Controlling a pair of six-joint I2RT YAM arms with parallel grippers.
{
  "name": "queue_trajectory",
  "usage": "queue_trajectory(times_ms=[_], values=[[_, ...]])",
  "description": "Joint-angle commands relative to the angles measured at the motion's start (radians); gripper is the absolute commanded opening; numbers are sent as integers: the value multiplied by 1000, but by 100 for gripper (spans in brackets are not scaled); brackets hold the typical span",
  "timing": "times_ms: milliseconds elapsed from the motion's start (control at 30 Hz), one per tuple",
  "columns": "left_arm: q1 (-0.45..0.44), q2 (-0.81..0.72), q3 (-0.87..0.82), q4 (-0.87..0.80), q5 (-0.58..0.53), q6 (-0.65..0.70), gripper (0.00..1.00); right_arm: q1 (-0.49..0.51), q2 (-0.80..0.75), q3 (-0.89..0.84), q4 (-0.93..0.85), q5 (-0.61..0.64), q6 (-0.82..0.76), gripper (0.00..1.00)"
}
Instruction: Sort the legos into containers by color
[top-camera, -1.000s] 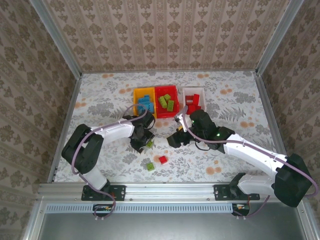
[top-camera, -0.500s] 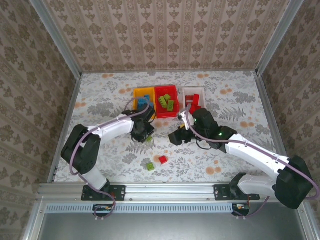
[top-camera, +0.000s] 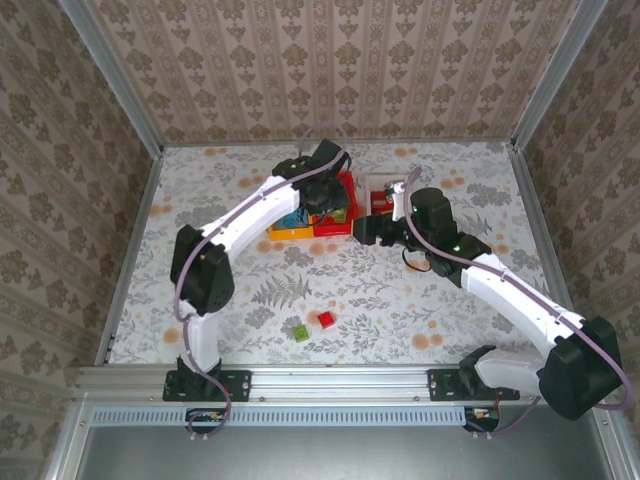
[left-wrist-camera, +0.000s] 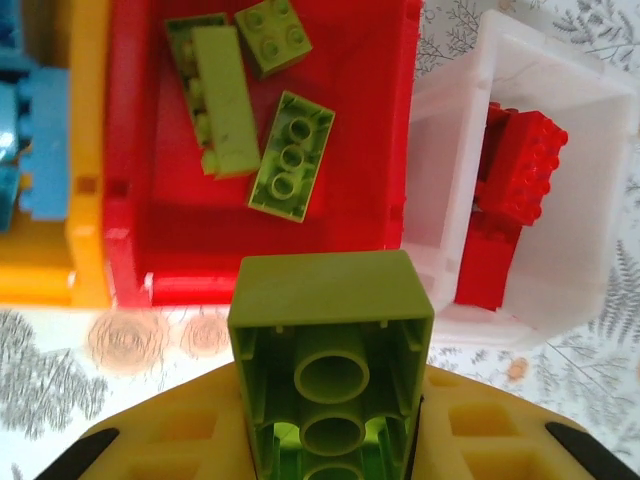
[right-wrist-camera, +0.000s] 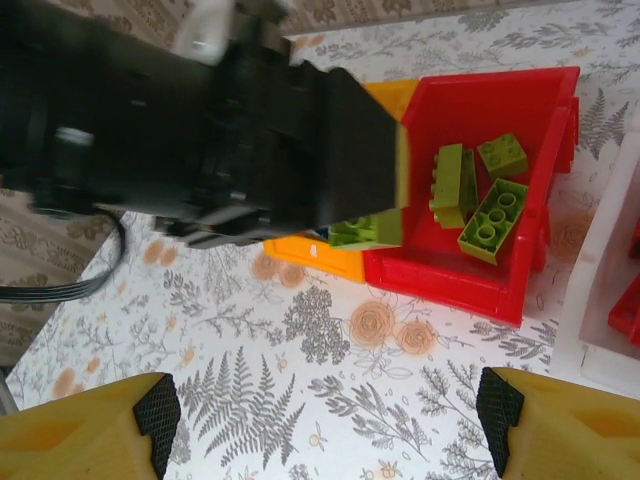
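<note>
Gripping lime-green studded plastic brick: left gripper, shut tight on it, above near rim of red plastic bin holding green bricks. Orange-yellow bin with blue bricks at red bin's 9 o'clock. White bin with red bricks at its 3 o'clock. Right gripper: fingers spread wide, empty, above floral table. In top view, loose green brick and loose red brick just beside each other, at bins' 6 o'clock.

At 10 o'clock, dark left gripper clamping a green lego above the meeting of orange-yellow bin and red bin; at 2 o'clock, three green bricks inside the red bin; at 6 o'clock, right gripper spread wide
</note>
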Motion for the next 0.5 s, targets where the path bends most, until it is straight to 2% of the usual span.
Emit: queue_trajectory(times_ms=[0, 267, 400, 467], values=[[17, 95, 111, -121, -18, 127, 21, -7, 5, 28, 13, 11, 28, 81], [44, 275, 290, -130, 24, 198, 22, -12, -33, -17, 4, 17, 40, 81], [54, 321, 315, -156, 30, 195, 27, -18, -44, -30, -5, 20, 43, 81], [54, 317, 312, -171, 19, 189, 35, -20, -48, -34, -12, 23, 42, 82]])
